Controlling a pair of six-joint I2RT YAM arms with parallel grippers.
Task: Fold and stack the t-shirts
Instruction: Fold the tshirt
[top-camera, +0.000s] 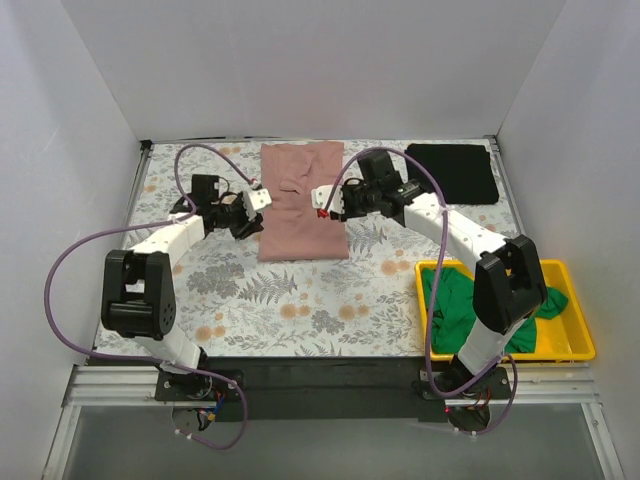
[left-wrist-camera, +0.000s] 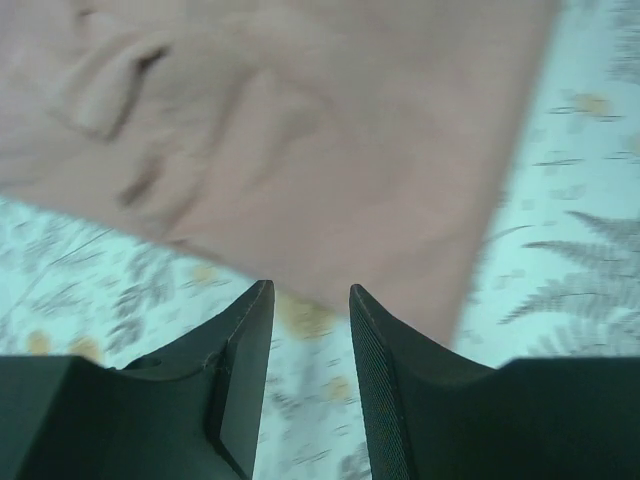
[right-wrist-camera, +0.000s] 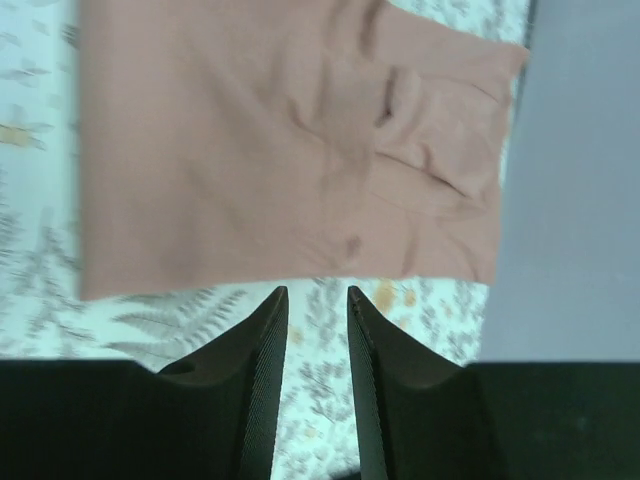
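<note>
Floral table covering (top-camera: 250, 300) carries the pink t-shirt (top-camera: 300, 225) at upper centre of the top view. The shirt lies flat, its long axis running top to bottom of the frame, with bare covering to both sides and below. Black t-shirt (top-camera: 455, 172) lies folded at upper right; green t-shirt (top-camera: 455, 300) is heaped in the yellow bin (top-camera: 580, 335) at lower right. Left gripper (top-camera: 262, 198) and right gripper (top-camera: 322, 197) are at the pink shirt's mid-length, the left at its left edge, the right in over its right half. Each has its jaws narrowly parted and empty.

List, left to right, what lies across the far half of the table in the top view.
left gripper → pink shirt → black shirt. The right gripper overlaps the pink shirt, so it is left out.
</note>
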